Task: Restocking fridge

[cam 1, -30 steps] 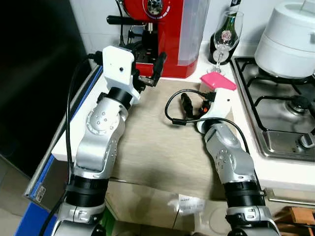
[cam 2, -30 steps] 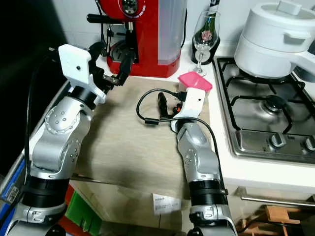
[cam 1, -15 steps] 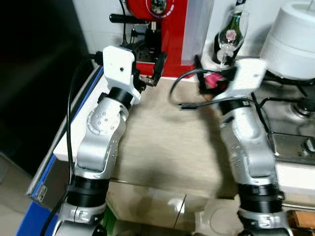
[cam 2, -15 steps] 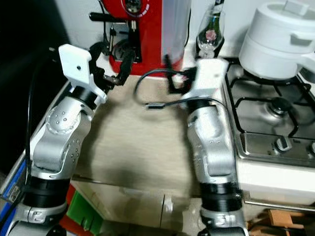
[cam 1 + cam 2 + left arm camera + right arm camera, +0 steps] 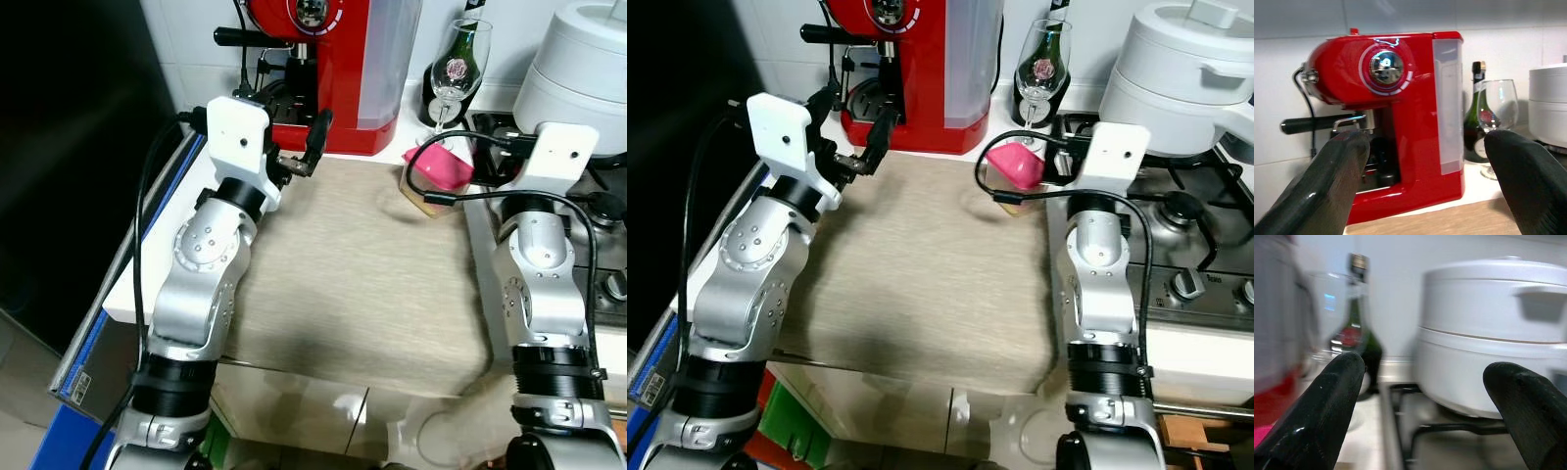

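Item: pink-lidded container (image 5: 434, 176), a small clear tub with a pink top, apparently the item to be restocked. It stands on the wooden surface (image 5: 333, 284) at its far right part, just beside the edge of the gas hob (image 5: 1176, 245). It looks roughly as wide as tall, so no long axis can be made out; the lid appears tilted, though whether it is seated cannot be told.

Nearest gripper: right gripper (image 5: 1425, 396). Its white wrist housing sits just to the right of the container and slightly nearer the robot, so the container lies to this gripper's left and a little ahead. In the right wrist view the fingers are spread wide with nothing between them, and they point past the container toward the white pot (image 5: 1488, 338), the wine glass (image 5: 454, 61) and the green bottle (image 5: 1354, 328). Judgement: the wrist would need to turn leftward before any grasp.

Far gripper: left gripper (image 5: 1425, 176). Raised at the far left of the surface, well apart from the container, fingers wide and empty, facing the red espresso machine (image 5: 1396, 112).

Beyond: dark appliance front (image 5: 69, 157) along the robot's left, possibly the fridge; not certain.
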Controlling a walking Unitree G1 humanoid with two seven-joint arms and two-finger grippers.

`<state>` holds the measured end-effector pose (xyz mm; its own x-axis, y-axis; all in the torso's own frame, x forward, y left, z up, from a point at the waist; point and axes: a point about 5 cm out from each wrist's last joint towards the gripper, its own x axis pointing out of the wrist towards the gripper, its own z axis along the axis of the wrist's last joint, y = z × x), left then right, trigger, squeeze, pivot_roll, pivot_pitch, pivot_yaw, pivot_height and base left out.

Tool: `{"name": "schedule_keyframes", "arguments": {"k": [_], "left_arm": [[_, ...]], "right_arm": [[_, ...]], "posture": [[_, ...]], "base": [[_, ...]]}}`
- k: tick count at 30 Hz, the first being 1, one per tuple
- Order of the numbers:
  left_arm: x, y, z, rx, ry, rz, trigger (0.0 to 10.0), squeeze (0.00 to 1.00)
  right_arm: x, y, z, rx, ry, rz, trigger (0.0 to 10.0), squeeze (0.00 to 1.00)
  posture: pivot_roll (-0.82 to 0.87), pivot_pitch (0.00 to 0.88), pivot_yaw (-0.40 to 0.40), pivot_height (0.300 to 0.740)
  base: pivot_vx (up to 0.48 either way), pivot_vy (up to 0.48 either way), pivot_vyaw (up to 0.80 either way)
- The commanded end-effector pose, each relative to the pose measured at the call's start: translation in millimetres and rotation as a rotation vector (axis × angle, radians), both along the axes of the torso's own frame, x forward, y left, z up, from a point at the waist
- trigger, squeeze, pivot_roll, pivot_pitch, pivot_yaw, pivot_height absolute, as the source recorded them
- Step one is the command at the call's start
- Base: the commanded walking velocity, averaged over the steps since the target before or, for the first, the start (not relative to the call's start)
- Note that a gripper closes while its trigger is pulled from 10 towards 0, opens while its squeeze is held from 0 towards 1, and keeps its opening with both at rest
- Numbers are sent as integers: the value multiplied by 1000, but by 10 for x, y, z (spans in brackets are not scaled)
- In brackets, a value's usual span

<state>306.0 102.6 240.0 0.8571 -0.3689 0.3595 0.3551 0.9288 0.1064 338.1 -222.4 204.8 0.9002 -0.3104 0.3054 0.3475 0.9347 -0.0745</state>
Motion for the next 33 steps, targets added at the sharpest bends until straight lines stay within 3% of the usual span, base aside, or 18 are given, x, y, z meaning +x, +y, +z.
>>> {"name": "schedule_keyframes", "arguments": {"k": [1,11,18,21,26,33], "left_arm": [[-26,26,30,5,-3,-2,10000,0],[-89,56,-20,22,31,-4,10000,0],[-100,37,-18,21,44,-8,10000,0],[-101,36,-18,20,45,-8,10000,0],[-97,40,-6,10,47,-6,10000,0],[-93,29,-8,-1,47,-5,10000,0]], "right_arm": [[9,-40,23,-14,-15,-31,10000,0],[5,-152,-40,-49,-5,-100,10000,0],[38,-73,-284,-10,119,-55,10000,0],[41,-68,-300,-1,127,-51,10000,0],[46,75,-348,114,148,21,10000,0],[21,185,-336,155,156,66,10000,0]], "posture": [[2,0,48,740],[14,16,52,740],[6,27,50,740],[6,27,50,740],[-2,23,43,740],[-8,20,35,740]], "base": [[0,0,0],[0,0,0],[0,0,0],[0,0,0],[0,0,0],[0,0,0]]}}
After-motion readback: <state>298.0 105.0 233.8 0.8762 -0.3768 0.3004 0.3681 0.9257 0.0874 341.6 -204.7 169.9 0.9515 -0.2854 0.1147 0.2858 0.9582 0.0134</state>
